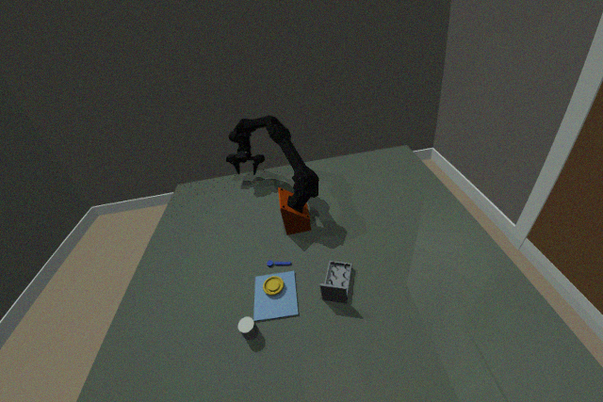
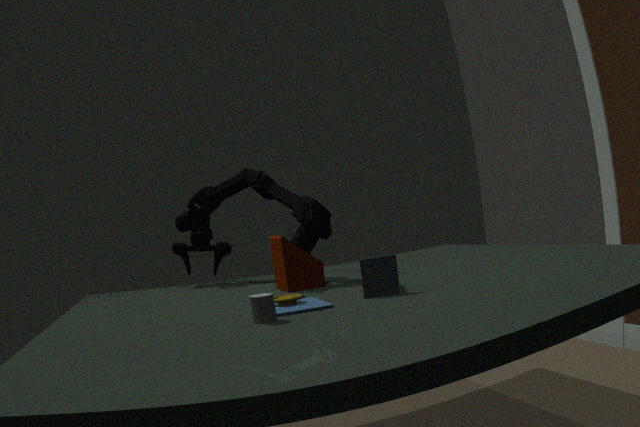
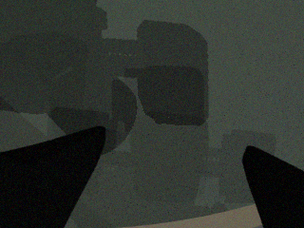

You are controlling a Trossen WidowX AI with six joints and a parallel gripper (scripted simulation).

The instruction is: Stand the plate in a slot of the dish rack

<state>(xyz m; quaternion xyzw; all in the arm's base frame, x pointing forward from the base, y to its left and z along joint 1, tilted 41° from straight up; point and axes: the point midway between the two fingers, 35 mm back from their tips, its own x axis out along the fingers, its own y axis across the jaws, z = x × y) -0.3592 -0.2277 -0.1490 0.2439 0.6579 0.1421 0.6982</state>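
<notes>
A yellow plate (image 1: pixel 273 285) (image 2: pixel 287 298) lies flat on a light blue mat (image 1: pixel 276 310) (image 2: pixel 315 305). The small grey dish rack (image 1: pixel 335 292) (image 2: pixel 379 276) stands to the right of the mat in the top and exterior views. In the top view its slots are seen from above; in the exterior view only its dark end wall shows. My gripper (image 1: pixel 246 173) (image 2: pixel 202 274) (image 3: pixel 177 144) is open and empty. It hangs with fingers down above the table's far left part, well away from the plate and the rack. The wrist view shows only table, shadows and the table's edge between the fingers.
A white cylinder (image 1: pixel 246 325) (image 2: pixel 263 308) stands at the near left corner of the mat. A blue spoon-like utensil (image 1: pixel 280 264) lies just beyond the mat. The orange arm base (image 1: pixel 295 220) (image 2: pixel 297 269) stands behind them. The table's far edge is near the gripper.
</notes>
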